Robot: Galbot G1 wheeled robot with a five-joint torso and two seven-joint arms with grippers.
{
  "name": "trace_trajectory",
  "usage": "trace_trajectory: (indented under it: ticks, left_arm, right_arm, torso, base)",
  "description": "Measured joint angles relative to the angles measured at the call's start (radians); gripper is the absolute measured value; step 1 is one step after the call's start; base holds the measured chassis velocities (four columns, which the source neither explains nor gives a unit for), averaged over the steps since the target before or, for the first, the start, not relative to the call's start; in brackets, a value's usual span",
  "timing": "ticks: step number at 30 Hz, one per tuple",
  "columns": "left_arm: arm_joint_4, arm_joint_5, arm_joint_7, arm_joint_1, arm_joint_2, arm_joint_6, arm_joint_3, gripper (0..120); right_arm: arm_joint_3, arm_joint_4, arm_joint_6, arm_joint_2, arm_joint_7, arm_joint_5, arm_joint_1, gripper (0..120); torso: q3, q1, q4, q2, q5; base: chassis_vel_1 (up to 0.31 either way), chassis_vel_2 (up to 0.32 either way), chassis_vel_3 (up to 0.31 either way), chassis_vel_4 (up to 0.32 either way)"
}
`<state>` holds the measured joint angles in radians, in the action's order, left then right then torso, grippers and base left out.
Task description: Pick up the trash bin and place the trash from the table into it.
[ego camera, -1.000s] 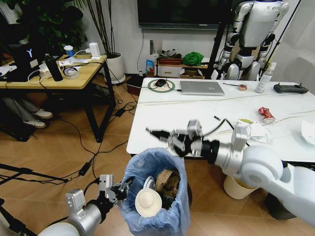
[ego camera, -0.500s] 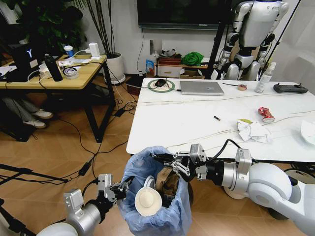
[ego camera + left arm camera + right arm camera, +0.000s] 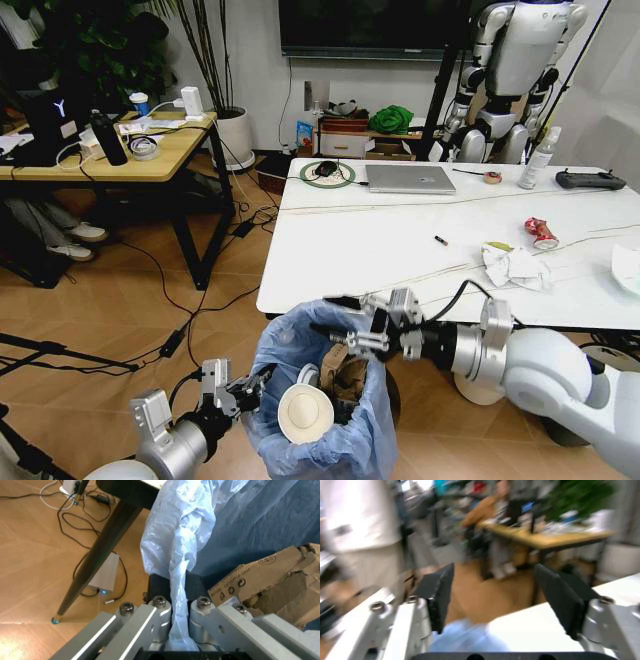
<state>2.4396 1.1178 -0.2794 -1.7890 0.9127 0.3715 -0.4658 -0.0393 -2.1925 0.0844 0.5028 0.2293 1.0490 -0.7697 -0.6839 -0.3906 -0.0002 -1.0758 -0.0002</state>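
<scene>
The trash bin (image 3: 322, 440), lined with a crinkled light-blue bag, hangs beside the near left corner of the table (image 3: 360, 240). My left gripper (image 3: 247, 385) is shut on its rim; the left wrist view has the bag (image 3: 176, 592) pinched between the fingers, with brown cardboard (image 3: 270, 581) inside. A paper cup (image 3: 305, 412) and cardboard (image 3: 346, 374) lie in the bin. My right gripper (image 3: 338, 315) hovers open just over the bin's mouth, nothing between its fingers (image 3: 441, 592). Crumpled white tissues (image 3: 515, 266), a red wrapper (image 3: 541, 232) and a small scrap (image 3: 440, 240) lie on the table.
A silver laptop (image 3: 410, 178), spray bottle (image 3: 540, 158), tape roll (image 3: 492, 177) and black controller (image 3: 590, 180) sit along the table's far side. A cream bucket (image 3: 478, 388) stands under the table. A wood desk (image 3: 110, 155) and floor cables (image 3: 190, 320) are to the left.
My right gripper came down from table-edge height to the bin's mouth, then eased slightly right. The bin and left gripper barely shifted.
</scene>
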Motion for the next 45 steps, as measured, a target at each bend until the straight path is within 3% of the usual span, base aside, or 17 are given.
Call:
trace_trajectory:
  ticks: [4,6,8,9,11,19,26,45]
  left_arm:
    - [0.007,-0.011,0.000,-0.027,0.008,0.000,-0.007,0]
    - [0.013,-0.021,0.001,-0.041,0.010,0.000,-0.014,0]
    - [0.013,-0.021,0.001,-0.041,0.010,0.000,-0.014,0]
    - [0.019,-0.028,0.003,-0.052,0.013,0.000,-0.018,0]
    - [0.022,-0.042,0.008,-0.066,0.019,-0.001,-0.023,0]
    - [0.020,-0.057,0.016,-0.074,0.032,-0.004,-0.027,0]
    - [0.014,-0.056,0.016,-0.068,0.030,-0.005,-0.033,0]
    - [0.006,-0.052,0.016,-0.061,0.025,-0.006,-0.029,0]
  right_arm:
    - [0.004,0.195,0.081,0.069,-0.154,-0.028,0.105,84]
    - [0.004,0.309,0.115,0.104,-0.198,-0.032,0.132,91]
    - [0.004,0.309,0.115,0.104,-0.198,-0.032,0.132,91]
    - [0.004,0.391,0.144,0.133,-0.228,-0.026,0.151,98]
    - [0.003,0.508,0.178,0.164,-0.230,-0.021,0.172,100]
    - [-0.009,0.723,0.269,0.205,-0.196,0.028,0.225,98]
    - [-0.028,0.844,0.264,0.255,-0.136,-0.012,0.262,97]
    - [-0.030,0.902,0.277,0.257,-0.121,-0.059,0.267,85]
  torso:
    - [0.000,0.000,0.0005,0.000,0.0001]
    - [0.000,0.000,0.0003,0.000,0.0005]
    - [0.000,0.000,0.0003,0.000,0.0005]
    - [0.000,0.000,0.0002,0.000,0.0005]
    - [0.000,0.000,0.0002,0.000,-0.0002]
    - [0.000,0.000,-0.0001,0.000,0.0006]
    - [0.000,0.000,0.0002,0.000,0.0004]
    - [0.000,0.000,0.0001,0.000,0.0002]
  base:
    - [0.000,0.000,0.000,0.000]
    - [0.000,0.000,0.000,0.000]
    - [0.000,0.000,0.000,0.000]
    - [0.000,0.000,0.000,0.000]
    - [0.000,0.000,0.000,0.000]
    - [0.000,0.000,0.000,0.000]
    - [0.000,0.000,0.000,0.000]
    - [0.000,0.000,0.000,0.000]
